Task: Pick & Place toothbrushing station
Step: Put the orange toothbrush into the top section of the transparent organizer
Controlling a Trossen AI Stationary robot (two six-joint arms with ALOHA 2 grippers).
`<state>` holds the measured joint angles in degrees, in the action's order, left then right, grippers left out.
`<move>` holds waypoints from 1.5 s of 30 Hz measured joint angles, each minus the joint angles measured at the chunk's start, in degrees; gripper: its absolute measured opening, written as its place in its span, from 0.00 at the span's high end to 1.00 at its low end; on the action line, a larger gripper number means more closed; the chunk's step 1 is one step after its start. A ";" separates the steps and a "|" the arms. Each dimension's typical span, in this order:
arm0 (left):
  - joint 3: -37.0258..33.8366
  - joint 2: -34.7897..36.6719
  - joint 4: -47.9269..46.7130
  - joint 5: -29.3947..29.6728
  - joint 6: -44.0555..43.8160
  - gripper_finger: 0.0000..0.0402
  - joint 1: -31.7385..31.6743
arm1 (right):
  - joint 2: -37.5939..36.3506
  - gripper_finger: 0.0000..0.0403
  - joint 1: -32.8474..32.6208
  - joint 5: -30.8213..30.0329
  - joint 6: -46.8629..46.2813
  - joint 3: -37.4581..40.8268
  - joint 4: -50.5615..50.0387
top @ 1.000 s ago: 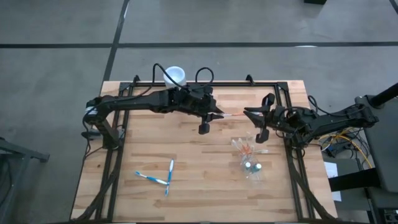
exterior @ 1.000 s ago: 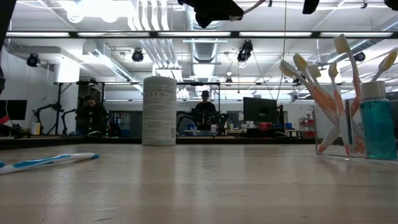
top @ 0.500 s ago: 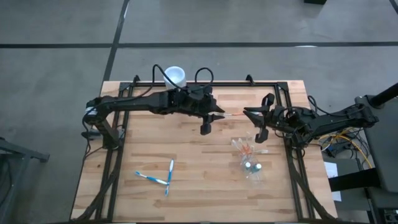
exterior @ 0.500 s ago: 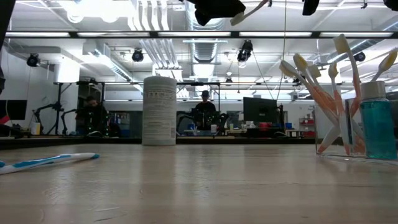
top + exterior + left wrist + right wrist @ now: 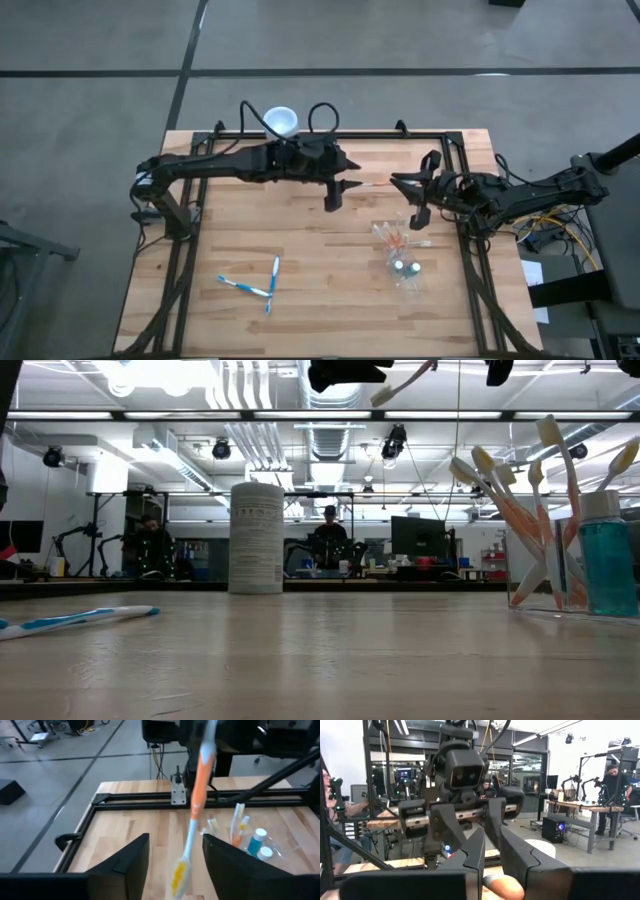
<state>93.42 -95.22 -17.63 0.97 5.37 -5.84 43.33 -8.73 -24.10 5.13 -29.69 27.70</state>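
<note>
Wooden table [image 5: 320, 300] with a black frame around it, both arms hanging over the back half facing each other. The left gripper [image 5: 338, 189] sits around the middle of the table, fingers [image 5: 127, 862] spread apart, with an orange-and-white toothbrush [image 5: 194, 815] running between them, bristle end nearest the camera. Can't tell if either finger is actually touching it. The far end of that brush goes off toward the right gripper [image 5: 412, 196], which has its fingers [image 5: 470, 852] pressed nearly together on the orange handle end, so the right one is pinching it. In the high view the brush shows as a thin line bridging the two grippers.

The taller white cup [image 5: 281, 122] stands at the back edge, behind the left arm.

The clear plastic cup [image 5: 398, 250] is on the right side of the table, just in front of the right gripper, with several toothbrushes [image 5: 500, 500] leaning in it and a blue cap [image 5: 605, 555] thing next to them.

Two blue-and-white toothbrushes [image 5: 258, 283] lie flat front left, well away from the cup.
</note>
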 joint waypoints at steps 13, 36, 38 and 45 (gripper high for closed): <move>4.77 1.14 -8.67 -0.32 -3.92 0.37 0.82 | -0.02 0.90 0.00 0.02 -0.14 0.02 -0.40; -46.49 22.76 72.97 -5.62 -11.70 0.39 3.55 | -0.20 0.88 0.00 0.11 2.10 0.02 1.83; -55.56 19.73 94.12 0.77 -19.00 0.39 3.65 | -0.20 0.89 0.00 0.11 2.09 0.02 1.86; -64.28 7.01 106.33 27.22 -42.31 0.39 8.28 | -0.10 0.88 0.00 0.15 1.92 -0.31 1.78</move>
<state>29.15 -88.21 88.71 28.19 -36.95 2.44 43.23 -8.73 -23.94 7.05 -30.01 29.48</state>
